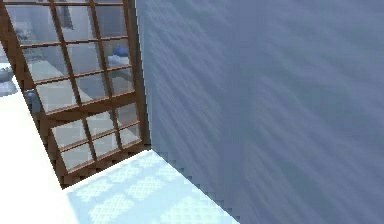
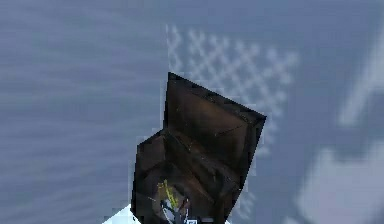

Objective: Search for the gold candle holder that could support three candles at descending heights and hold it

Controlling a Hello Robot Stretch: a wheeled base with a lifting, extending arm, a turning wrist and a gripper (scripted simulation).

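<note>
In the arm side view a small gold-yellow thing [image 2: 168,193] sits low in front of a dark brown wooden piece [image 2: 205,140]. Its shape is too small to name. A small grey and dark bit [image 2: 180,210] lies just below it, at the bottom edge. The wooden piece looks like a boxy chair or an open chest with a tall slanted back, and it stands against the blue-grey wall [image 2: 70,100].
The forward view's left holds a brown-framed glass-paned door [image 1: 80,90] running down to a pale floor [image 1: 130,195]. A blue-grey wall [image 1: 270,100] takes up the middle and right, close ahead. A pale surface [image 2: 120,216] shows at the arm side view's bottom, left of the wooden piece.
</note>
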